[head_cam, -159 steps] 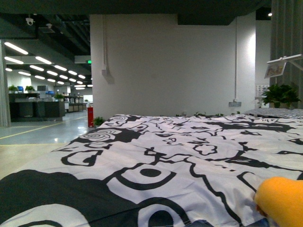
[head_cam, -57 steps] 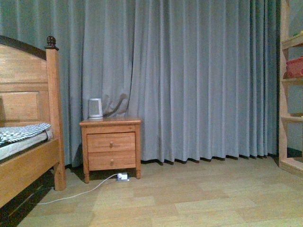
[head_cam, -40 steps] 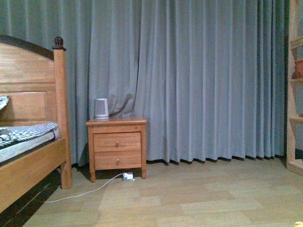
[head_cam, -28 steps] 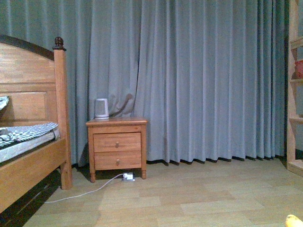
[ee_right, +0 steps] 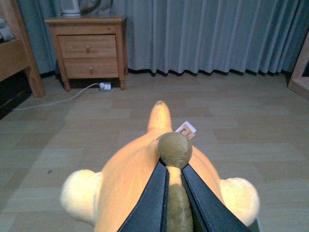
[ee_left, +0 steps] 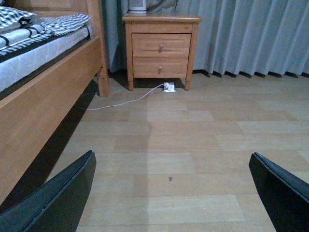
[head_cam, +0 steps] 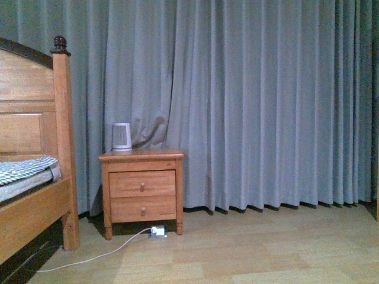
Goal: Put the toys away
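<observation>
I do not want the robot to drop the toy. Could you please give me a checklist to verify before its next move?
1. Right gripper shut on the plush toy: ok.
2. Toy held firmly: cannot tell; the fingers pinch only a narrow part of it.
3. Left gripper open and empty: ok.
4. Cable on the floor by the nightstand lies apart from both grippers: ok.
5. Storage place in view: cannot tell; only a wooden edge shows in the right wrist view.
</observation>
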Controlling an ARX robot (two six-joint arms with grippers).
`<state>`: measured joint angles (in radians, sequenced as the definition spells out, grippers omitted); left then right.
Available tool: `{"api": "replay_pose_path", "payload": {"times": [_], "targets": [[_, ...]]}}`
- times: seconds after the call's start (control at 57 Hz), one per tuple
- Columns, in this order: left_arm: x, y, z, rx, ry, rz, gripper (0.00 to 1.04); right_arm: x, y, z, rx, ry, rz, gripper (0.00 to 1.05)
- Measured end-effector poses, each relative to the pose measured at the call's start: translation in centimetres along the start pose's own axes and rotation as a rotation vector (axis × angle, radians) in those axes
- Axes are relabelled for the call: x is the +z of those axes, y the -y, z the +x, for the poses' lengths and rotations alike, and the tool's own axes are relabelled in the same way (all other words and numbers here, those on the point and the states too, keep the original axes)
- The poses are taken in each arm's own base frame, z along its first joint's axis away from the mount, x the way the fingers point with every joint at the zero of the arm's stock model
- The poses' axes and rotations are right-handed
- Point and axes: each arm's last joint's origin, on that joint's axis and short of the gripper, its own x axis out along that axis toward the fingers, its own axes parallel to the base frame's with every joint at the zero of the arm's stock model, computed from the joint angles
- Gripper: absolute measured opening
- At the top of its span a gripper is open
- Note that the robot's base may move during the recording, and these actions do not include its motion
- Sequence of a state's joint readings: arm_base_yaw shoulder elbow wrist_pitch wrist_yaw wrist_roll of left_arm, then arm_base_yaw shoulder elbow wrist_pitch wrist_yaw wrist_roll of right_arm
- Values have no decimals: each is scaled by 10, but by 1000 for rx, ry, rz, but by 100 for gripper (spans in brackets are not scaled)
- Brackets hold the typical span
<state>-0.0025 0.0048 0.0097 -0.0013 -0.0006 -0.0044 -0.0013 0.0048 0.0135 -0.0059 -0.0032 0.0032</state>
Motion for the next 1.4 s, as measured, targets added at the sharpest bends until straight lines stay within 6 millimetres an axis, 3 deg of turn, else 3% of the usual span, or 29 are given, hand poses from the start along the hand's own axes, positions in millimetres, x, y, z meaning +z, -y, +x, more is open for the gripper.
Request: {"api": "replay_pose_path", "payload": {"times": [1.404], "targets": [[0,0,0,0,0,0,99,0,0,0,-2,0,0,6]]}}
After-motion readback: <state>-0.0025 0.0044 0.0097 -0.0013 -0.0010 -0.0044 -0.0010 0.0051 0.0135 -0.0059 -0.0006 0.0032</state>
